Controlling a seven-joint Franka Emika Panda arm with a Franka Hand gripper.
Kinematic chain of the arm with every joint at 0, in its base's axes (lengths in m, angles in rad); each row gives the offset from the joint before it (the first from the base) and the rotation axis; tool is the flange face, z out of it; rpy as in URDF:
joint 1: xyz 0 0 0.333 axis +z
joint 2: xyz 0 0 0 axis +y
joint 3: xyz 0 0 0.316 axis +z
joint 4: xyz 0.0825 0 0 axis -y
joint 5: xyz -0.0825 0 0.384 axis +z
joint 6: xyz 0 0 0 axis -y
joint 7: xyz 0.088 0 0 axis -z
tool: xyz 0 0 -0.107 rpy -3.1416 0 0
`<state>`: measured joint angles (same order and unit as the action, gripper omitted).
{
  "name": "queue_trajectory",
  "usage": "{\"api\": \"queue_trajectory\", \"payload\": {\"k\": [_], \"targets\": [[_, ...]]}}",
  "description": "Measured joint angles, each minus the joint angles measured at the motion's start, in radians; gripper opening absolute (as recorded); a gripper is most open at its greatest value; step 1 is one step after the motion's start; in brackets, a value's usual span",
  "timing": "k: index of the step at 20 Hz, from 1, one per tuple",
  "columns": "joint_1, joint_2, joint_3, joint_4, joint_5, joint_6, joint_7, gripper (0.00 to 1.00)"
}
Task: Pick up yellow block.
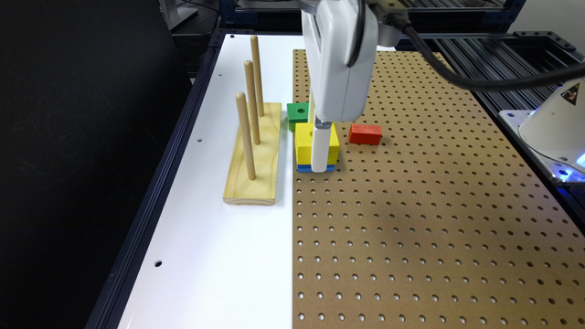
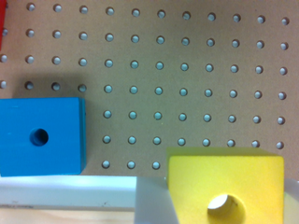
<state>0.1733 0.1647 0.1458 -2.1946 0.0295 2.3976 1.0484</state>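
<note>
The yellow block [image 1: 305, 142] is a small bright square block with a round centre hole. My gripper [image 1: 320, 161] reaches straight down from above and is shut on it, one white finger crossing its front face. In the wrist view the yellow block [image 2: 224, 175] looms large and close between the fingers [image 2: 154, 205], held above the board. A strip of the blue block [image 1: 315, 168] peeks out just under it in the exterior view. From the wrist, the blue block [image 2: 39, 135] lies flat on the pegboard, off to one side of the yellow one.
A pale wood peg base [image 1: 256, 155] with three upright pegs stands on the white table [image 1: 205, 256], at the exterior view's left. A green block [image 1: 298, 112] and a red block [image 1: 365, 134] lie on the brown pegboard [image 1: 434, 219] close behind the gripper.
</note>
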Motion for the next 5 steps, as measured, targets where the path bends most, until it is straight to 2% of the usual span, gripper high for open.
{"api": "queue_trajectory", "payload": {"k": [2, 5], "targets": [[0.000, -0.009, 0.000, 0.002, 0.0000, -0.003, 0.000, 0.00], [0.000, -0.049, 0.000, 0.003, 0.0002, -0.036, 0.001, 0.00]]}}
